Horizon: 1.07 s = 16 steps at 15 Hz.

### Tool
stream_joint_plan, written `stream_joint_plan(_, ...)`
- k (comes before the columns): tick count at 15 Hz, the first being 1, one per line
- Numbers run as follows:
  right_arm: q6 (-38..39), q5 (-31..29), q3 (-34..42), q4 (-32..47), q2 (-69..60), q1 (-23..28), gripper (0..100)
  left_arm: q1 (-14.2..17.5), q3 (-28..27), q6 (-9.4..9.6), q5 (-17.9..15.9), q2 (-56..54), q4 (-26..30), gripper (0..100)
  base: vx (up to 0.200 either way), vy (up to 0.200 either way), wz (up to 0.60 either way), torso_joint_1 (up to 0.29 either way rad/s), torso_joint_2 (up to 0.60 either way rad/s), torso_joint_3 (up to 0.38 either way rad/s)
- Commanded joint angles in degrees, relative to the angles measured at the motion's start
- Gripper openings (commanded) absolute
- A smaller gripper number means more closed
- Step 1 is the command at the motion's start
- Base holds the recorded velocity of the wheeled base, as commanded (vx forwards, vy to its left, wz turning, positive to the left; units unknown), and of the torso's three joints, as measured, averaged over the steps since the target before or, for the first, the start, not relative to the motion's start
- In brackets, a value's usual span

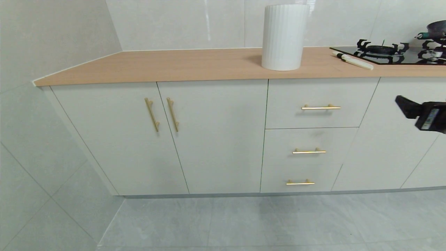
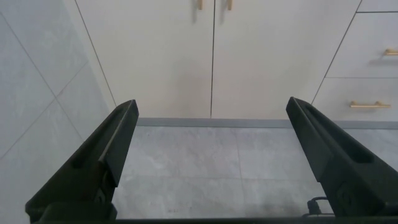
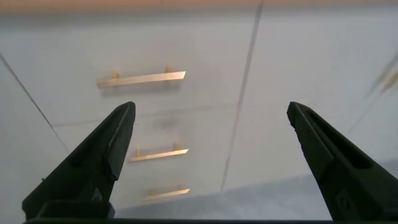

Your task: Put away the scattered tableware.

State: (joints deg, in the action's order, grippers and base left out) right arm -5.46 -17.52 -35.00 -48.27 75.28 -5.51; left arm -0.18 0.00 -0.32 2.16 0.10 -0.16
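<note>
A pale cabinet (image 1: 216, 139) with two doors and three brass-handled drawers (image 1: 310, 139) runs under a wooden desk (image 1: 174, 64). A tall ribbed white container (image 1: 284, 36) stands upright on the desk. A black gas hob (image 1: 393, 55) is set into the desk to its right. The right gripper (image 3: 211, 109) faces the drawers, its fingers spread wide and empty. The left gripper (image 2: 211, 106), also spread and empty, is low over the floor tiles before the doors. A slim cream utensil (image 1: 352, 60) lies on the desk at the hob's near corner.

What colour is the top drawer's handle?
The top drawer handle is gold, clearest in the head view.
</note>
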Motion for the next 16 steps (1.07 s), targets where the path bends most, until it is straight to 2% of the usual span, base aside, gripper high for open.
stream_joint_plan(1,-6.84,-0.24,7.93,8.9,-23.95,0.76,100,0.01,0.0,-0.03,0.04,-0.01,-0.02,100,0.0,0.0,0.0,0.0,0.0,0.0)
stream_joint_plan(3,-8.34,-1.91,8.02,19.36,-37.31,3.84,100,0.01,0.0,-0.03,0.04,-0.01,-0.02,100,0.0,0.0,0.0,0.0,0.0,0.0)
stream_joint_plan(4,-8.51,-1.91,7.49,22.17,-40.65,4.72,100,0.01,0.0,-0.03,0.04,-0.01,-0.02,100,0.0,0.0,0.0,0.0,0.0,0.0)
stream_joint_plan(7,-9.13,-1.47,6.0,41.16,-58.84,5.07,100,0.01,0.0,-0.03,0.04,-0.01,-0.02,100,0.0,0.0,0.0,-0.001,0.0,0.022)
stream_joint_plan(10,-9.04,-1.47,7.84,52.14,-73.69,5.07,100,0.01,0.0,-0.03,0.04,-0.01,-0.02,100,0.0,0.0,0.0,0.0,0.0,0.0)
stream_joint_plan(13,-4.29,-1.11,12.15,52.23,-75.28,5.25,100,0.01,0.0,-0.03,0.04,-0.01,-0.02,100,0.0,0.0,0.0,0.0,0.0,0.0)
stream_joint_plan(16,2.3,10.22,24.28,50.03,-75.28,5.25,100,0.01,0.0,-0.03,0.04,-0.01,-0.02,100,0.0,0.0,0.0,0.0,0.0,0.0)
